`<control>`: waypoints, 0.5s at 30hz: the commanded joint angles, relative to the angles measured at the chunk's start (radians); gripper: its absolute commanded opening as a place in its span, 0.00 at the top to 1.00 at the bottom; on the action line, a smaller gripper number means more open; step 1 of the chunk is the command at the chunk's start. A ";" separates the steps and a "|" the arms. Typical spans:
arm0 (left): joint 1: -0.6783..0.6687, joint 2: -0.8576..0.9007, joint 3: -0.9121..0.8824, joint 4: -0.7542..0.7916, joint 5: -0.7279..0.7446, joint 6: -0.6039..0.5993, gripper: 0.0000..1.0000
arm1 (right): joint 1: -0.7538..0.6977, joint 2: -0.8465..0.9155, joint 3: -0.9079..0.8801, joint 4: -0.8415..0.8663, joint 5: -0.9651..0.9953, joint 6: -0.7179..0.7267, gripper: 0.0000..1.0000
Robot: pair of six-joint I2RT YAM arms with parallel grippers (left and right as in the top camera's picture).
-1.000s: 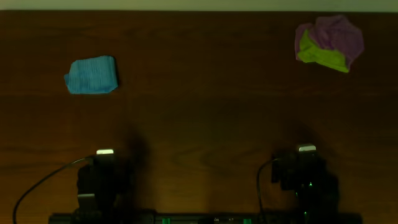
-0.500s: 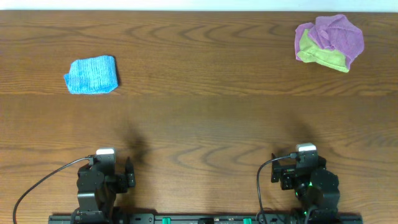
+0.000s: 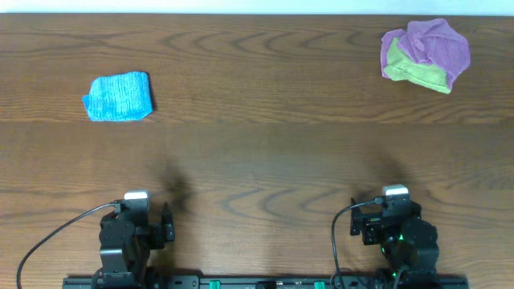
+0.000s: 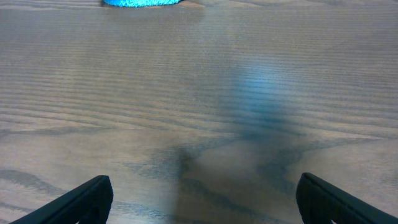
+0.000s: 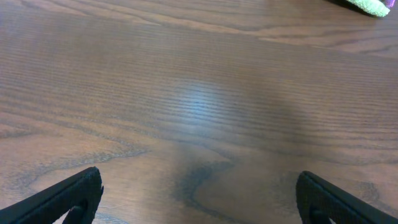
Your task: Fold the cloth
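Observation:
The purple-magenta cloth point(image 3: 434, 44) lies crumpled in a heap at the table's far right corner, bunched together with a lime-green cloth point(image 3: 416, 72) at its front. My left gripper point(image 3: 144, 218) rests at the near left edge, far from the heap. Its fingers point(image 4: 87, 194) stand wide open over bare wood point(image 4: 202, 186). At the near right edge my right gripper point(image 3: 388, 217) is also open with nothing between its fingers point(image 5: 78, 190). In the right wrist view only a sliver of the green cloth point(image 5: 372, 5) shows at the top edge.
A light blue ribbed cloth point(image 3: 119, 96) lies folded at the far left, and its edge point(image 4: 142, 2) shows at the top of the left wrist view. Brown wooden tabletop point(image 3: 265, 136) stretches between the arms and the cloths.
The oldest frame is dark and the later ones are bright. Neither arm nor any cloth has moved.

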 commanded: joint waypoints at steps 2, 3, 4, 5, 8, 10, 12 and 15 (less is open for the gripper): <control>-0.004 -0.007 -0.041 -0.035 -0.018 0.018 0.05 | 0.010 -0.011 -0.015 0.002 0.006 -0.013 0.01; -0.004 -0.007 -0.041 -0.035 -0.018 0.018 0.05 | 0.010 -0.011 -0.015 0.002 0.021 -0.013 0.01; -0.004 -0.007 -0.041 -0.035 -0.018 0.018 0.05 | 0.010 -0.011 -0.015 0.002 0.036 -0.013 0.01; -0.004 -0.007 -0.041 -0.035 -0.018 0.018 0.05 | 0.010 -0.011 -0.015 0.002 0.058 -0.013 0.01; -0.004 -0.007 -0.041 -0.035 -0.018 0.018 0.05 | 0.010 -0.011 -0.015 0.003 0.064 -0.013 0.01; -0.004 -0.007 -0.041 -0.035 -0.018 0.018 0.05 | 0.010 -0.011 -0.015 0.002 0.064 -0.012 0.01; -0.004 -0.007 -0.041 -0.035 -0.018 0.018 0.05 | 0.010 -0.011 -0.015 0.002 0.064 -0.013 0.01; -0.004 -0.007 -0.041 -0.035 -0.018 0.018 0.05 | 0.010 -0.011 -0.015 0.002 0.064 -0.012 0.01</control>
